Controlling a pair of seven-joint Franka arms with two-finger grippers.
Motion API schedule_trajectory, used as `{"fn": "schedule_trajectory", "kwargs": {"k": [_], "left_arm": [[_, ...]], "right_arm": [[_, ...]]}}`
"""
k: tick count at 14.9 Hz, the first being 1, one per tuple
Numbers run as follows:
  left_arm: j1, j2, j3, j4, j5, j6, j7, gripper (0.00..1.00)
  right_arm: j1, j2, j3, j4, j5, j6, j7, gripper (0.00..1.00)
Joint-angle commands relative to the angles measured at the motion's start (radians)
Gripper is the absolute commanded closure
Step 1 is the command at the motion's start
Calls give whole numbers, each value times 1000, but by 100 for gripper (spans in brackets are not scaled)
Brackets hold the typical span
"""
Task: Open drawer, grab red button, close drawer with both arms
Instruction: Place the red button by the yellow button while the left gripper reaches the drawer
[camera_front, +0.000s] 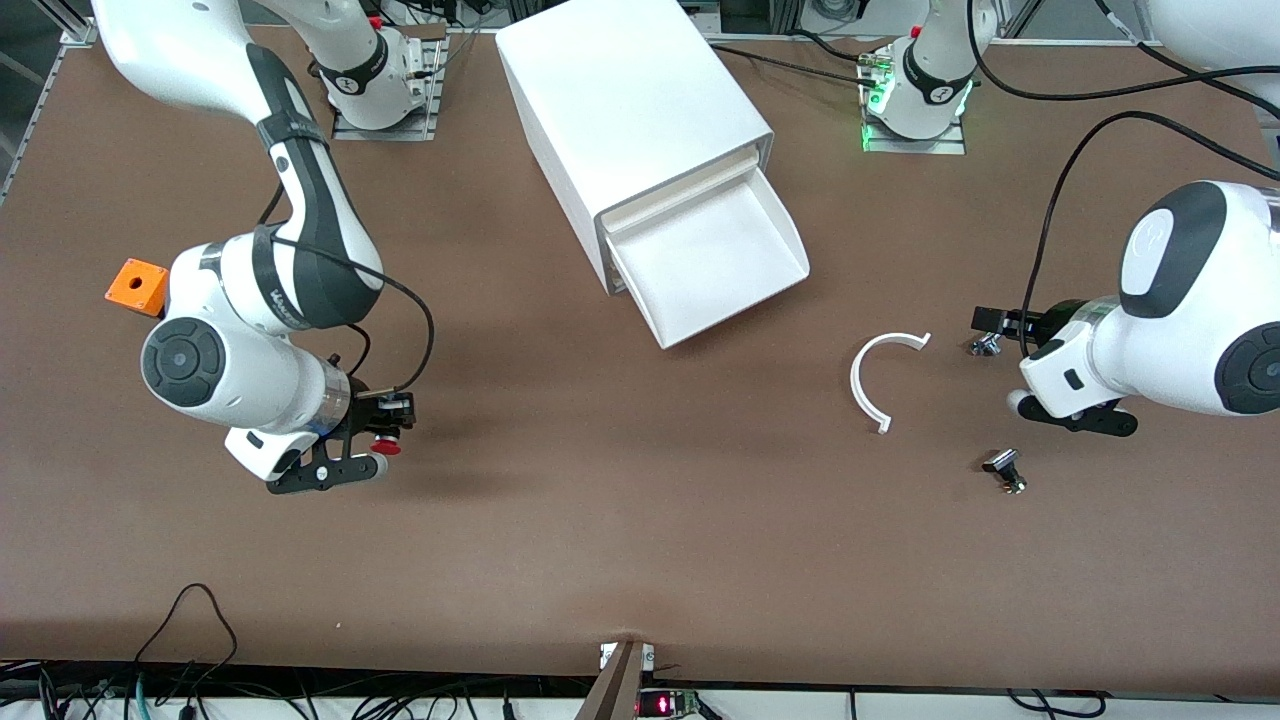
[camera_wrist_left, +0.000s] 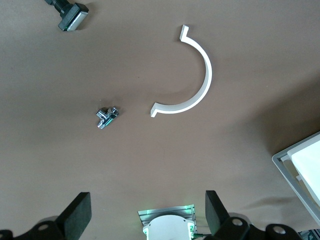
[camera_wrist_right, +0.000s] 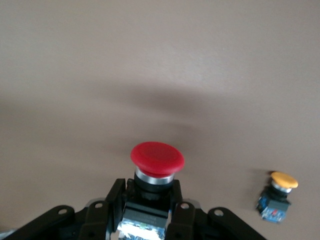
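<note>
The drawer (camera_front: 720, 255) stands pulled out of the white cabinet (camera_front: 630, 110), and its tray shows nothing inside. My right gripper (camera_front: 388, 425) hangs over the table toward the right arm's end, shut on the button (camera_front: 385, 446). In the right wrist view the button's (camera_wrist_right: 157, 159) red cap sticks out past the fingers (camera_wrist_right: 116, 195), which clamp its black body in my right gripper (camera_wrist_right: 147, 195). My left gripper (camera_front: 990, 325) waits open over a small silver connector (camera_front: 985, 346) toward the left arm's end. The left wrist view shows my left gripper (camera_wrist_left: 145, 212) with its fingers (camera_wrist_left: 75, 215) wide apart and nothing between them.
A white arc-shaped piece (camera_front: 880, 375) lies beside the left gripper, and a T-bolt (camera_front: 1005, 470) lies nearer the front camera. An orange box with a hole (camera_front: 137, 286) sits by the right arm. A yellow-capped button (camera_wrist_right: 277, 195) rests on the table near the right gripper.
</note>
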Motion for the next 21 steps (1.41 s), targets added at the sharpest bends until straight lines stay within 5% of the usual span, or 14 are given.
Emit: {"fn": "schedule_trajectory", "kwargs": {"k": [1, 6, 10, 11, 14, 17, 21], "left_arm": [[9, 3, -3, -22, 4, 51, -9, 0], [-3, 22, -3, -66, -24, 165, -68, 0], [-7, 6, -14, -190, -119, 326, -235, 0], [-7, -7, -23, -235, -130, 379, -285, 0], [-7, -59, -98, -367, -148, 543, -529, 0], [-20, -61, -157, -413, -148, 646, -725, 1], [-162, -32, -161, -422, -102, 737, -1030, 1]], "right_arm": [[-24, -99, 1, -267, 1, 184, -72, 100], [-55, -87, 1, -455, 2, 399, -102, 100], [-58, -61, 2, -471, 4, 422, -100, 100], [-60, -54, 2, -469, 4, 421, -94, 91], [-61, -50, 2, -464, 4, 421, -86, 1], [-61, -73, 2, -457, 5, 418, -85, 1], [-61, -164, -10, -426, 7, 410, -39, 1]]}}
